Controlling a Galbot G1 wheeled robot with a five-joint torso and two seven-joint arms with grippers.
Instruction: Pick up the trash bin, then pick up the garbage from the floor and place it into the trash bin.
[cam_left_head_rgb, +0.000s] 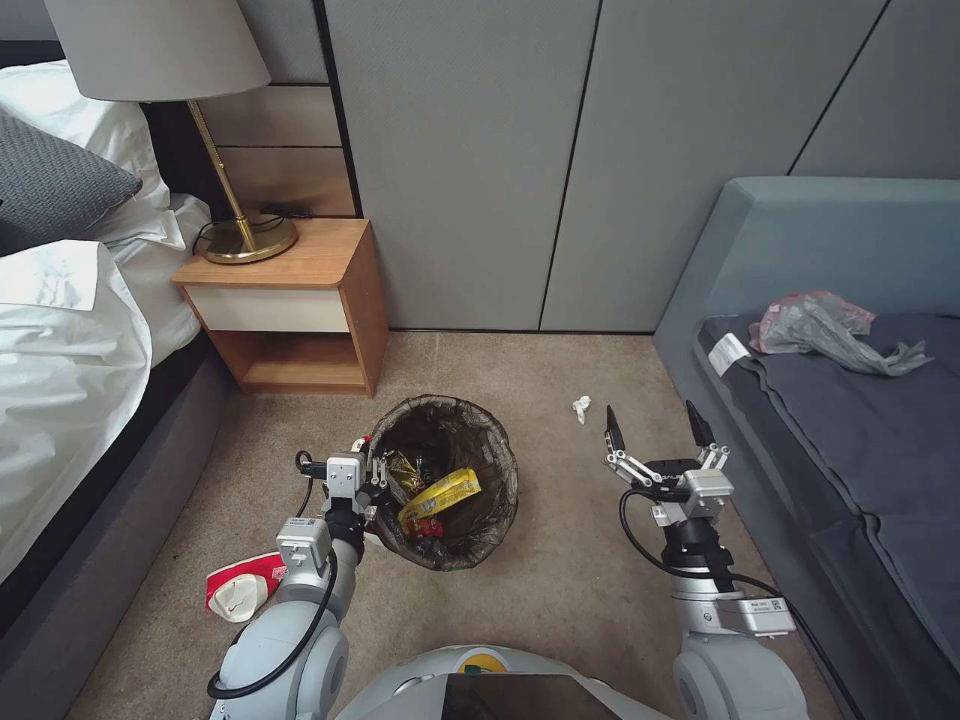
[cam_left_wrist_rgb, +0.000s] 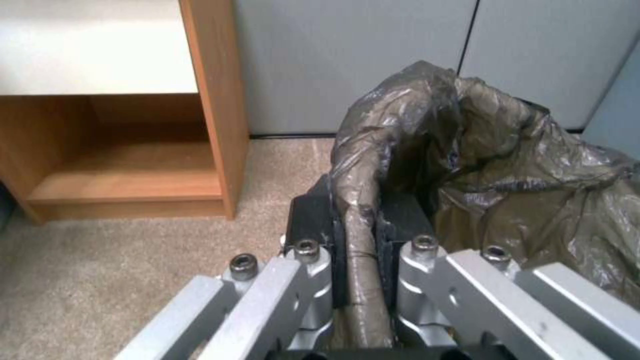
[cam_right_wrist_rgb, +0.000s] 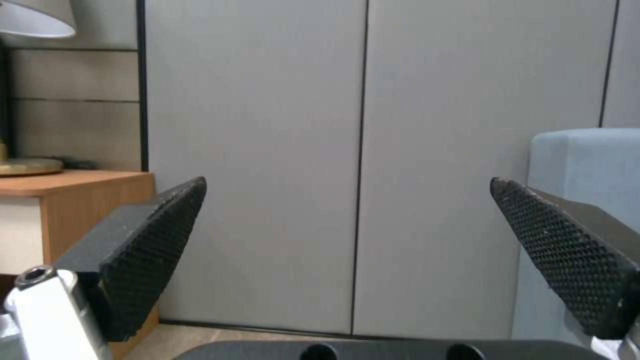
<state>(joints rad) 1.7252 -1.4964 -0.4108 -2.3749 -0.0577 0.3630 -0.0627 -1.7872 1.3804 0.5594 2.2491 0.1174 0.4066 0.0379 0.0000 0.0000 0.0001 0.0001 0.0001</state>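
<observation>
Here the trash bin (cam_left_head_rgb: 446, 482) sits at lower centre of the head view on the beige carpet (cam_left_head_rgb: 560, 590), flanked by the wooden nightstand (cam_left_head_rgb: 300, 300) up-left and the grey-blue sofa (cam_left_head_rgb: 840, 400) along the right edge, with a strip of bare carpet on either side. The left gripper (cam_left_head_rgb: 372, 482) pinches the bin's near-left rim; in the left wrist view its black pads (cam_left_wrist_rgb: 313, 220) press the crinkled brown bag liner (cam_left_wrist_rgb: 507, 165) folded over that rim. Inside lie a glossy yellow snack wrapper (cam_left_head_rgb: 440, 497) and a small red piece (cam_left_head_rgb: 428, 526). A red-and-white paper carton (cam_left_head_rgb: 243, 590) lies flat on the floor at lower left, beside the left arm. A tiny white scrap (cam_left_head_rgb: 581, 407) rests just left of the right gripper (cam_left_head_rgb: 657, 428), whose knurled black fingers (cam_right_wrist_rgb: 153, 240) are spread wide, hovering between bin and sofa.
</observation>
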